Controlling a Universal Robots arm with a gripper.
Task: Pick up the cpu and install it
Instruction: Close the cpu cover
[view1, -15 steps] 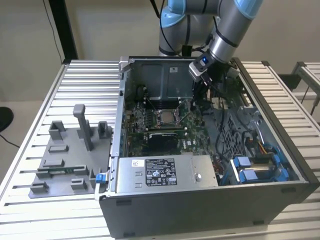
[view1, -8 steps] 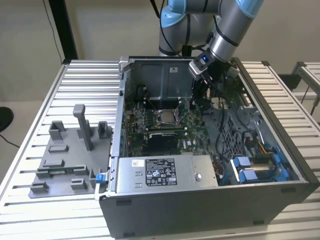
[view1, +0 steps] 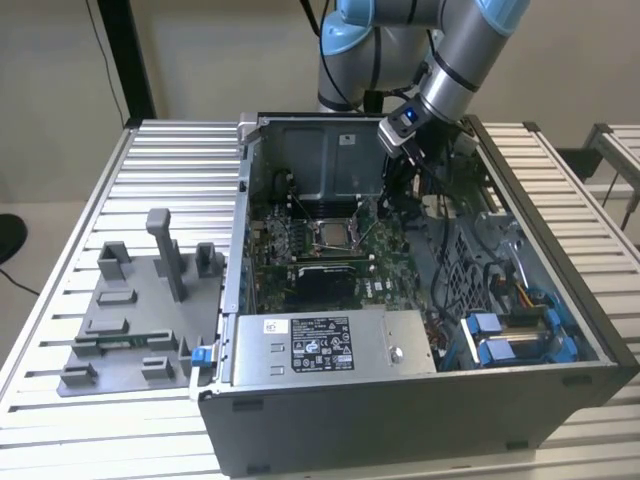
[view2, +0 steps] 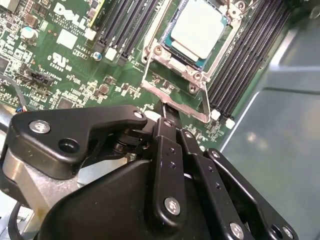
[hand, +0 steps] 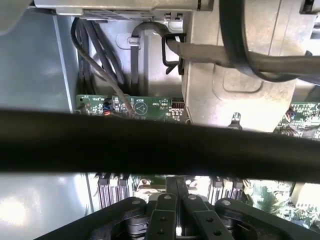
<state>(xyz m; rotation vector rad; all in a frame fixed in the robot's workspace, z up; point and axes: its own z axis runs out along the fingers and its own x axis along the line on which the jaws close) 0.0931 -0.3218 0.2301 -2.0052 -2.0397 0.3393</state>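
The cpu (view1: 330, 236) lies flat in the metal-framed socket (view1: 312, 246) on the green motherboard inside the open computer case (view1: 560, 300). In the second wrist view its pale silver top (view2: 197, 27) shows, seated within the socket frame (view2: 172, 92). My gripper (view1: 393, 192) hangs inside the case, toward the exterior view's right of the socket and apart from the cpu. Its black fingers (view2: 169, 117) are drawn together with nothing between them. In the first wrist view the fingertips (hand: 176, 186) also meet.
A grey fixture tray (view1: 140, 310) with upright blocks lies on the slatted table at the exterior view's left. The power supply (view1: 330, 345) and blue drive brackets (view1: 510, 335) fill the case front. Memory slots (view2: 245, 65) flank the socket. A thick black cable (hand: 160, 145) crosses close in front of the first wrist view.
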